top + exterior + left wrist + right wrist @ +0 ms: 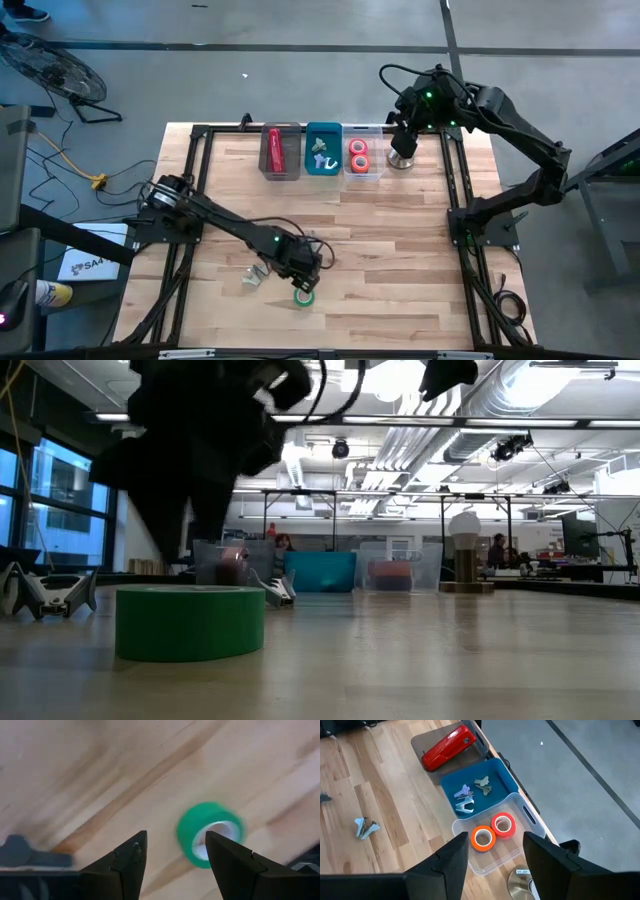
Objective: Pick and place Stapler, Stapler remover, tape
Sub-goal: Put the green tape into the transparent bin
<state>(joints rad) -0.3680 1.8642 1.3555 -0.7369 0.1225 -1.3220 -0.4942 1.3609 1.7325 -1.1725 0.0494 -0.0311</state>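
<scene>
My wooden table [400,250] holds a green tape [304,296], a small metal claw [255,277], I think, and three bins [322,150] at the back.

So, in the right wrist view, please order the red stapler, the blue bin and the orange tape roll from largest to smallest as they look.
1. Blue bin, clearly the largest.
2. Red stapler.
3. Orange tape roll, the smallest, though it lies nearest the camera.
</scene>
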